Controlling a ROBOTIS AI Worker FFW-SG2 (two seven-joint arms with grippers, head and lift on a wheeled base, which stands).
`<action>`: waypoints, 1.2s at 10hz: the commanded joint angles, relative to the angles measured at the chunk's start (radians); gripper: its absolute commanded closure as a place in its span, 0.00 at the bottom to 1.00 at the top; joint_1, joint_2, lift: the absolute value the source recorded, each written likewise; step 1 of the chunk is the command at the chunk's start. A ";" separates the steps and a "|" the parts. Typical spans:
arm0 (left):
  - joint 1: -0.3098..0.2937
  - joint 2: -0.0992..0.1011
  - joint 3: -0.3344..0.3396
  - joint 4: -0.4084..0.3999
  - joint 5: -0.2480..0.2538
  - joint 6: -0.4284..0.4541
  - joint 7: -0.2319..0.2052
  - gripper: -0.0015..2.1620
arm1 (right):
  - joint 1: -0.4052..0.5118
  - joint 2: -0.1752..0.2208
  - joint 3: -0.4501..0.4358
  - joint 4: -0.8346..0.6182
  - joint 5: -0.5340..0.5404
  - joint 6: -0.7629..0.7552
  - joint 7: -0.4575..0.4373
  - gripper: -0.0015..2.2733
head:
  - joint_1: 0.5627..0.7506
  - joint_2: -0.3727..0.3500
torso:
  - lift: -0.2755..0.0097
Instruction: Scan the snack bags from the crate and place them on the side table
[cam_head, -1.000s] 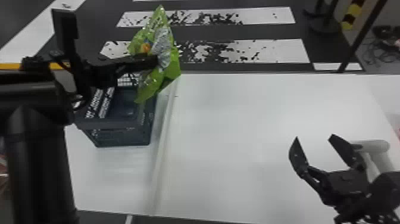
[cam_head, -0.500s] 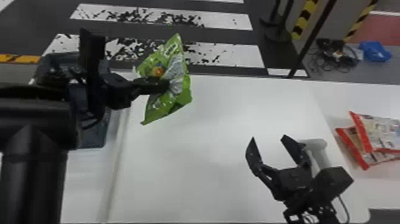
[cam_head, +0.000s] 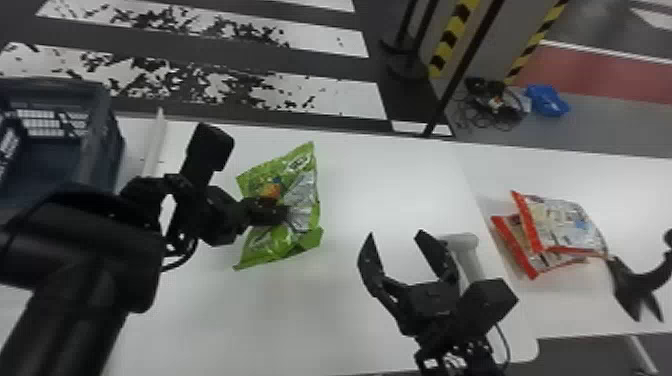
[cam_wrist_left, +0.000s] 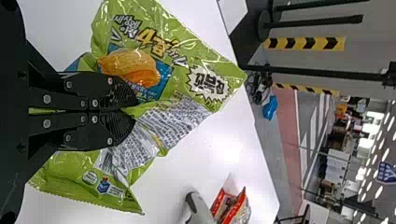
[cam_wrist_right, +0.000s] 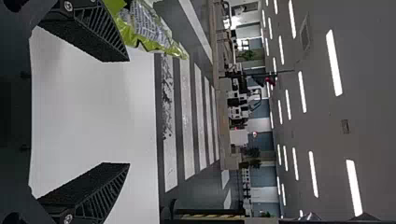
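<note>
Right now the left gripper (cam_head: 283, 214) pinches 1 green bag (cam_head: 301, 196); the right gripper (cam_head: 395, 234) gapes wide.

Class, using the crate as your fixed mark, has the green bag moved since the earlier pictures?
Yes. In the head view, the green bag first overlapped the crate; now it is well to its right.

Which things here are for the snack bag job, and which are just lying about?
For the job:
- green snack bag, in the left gripper
- red-edged snack bags on the side table
- crate
- pale device, perhaps the scanner

Lying about:
- blue item
- cables
</note>
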 joint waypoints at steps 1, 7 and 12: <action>0.002 -0.004 -0.066 0.037 0.015 -0.024 0.014 0.99 | 0.003 -0.001 -0.003 -0.002 -0.003 0.000 -0.003 0.03 | 0.70 0.14 | 0.64; 0.057 -0.004 -0.060 0.017 0.113 -0.076 0.085 0.01 | 0.003 -0.001 -0.008 0.000 -0.017 0.000 -0.003 0.03 | 0.70 0.03 | 0.64; 0.167 -0.004 0.061 -0.168 0.169 -0.091 0.086 0.02 | 0.005 -0.001 -0.008 0.000 -0.018 -0.004 -0.003 0.03 | 0.70 0.06 | 0.64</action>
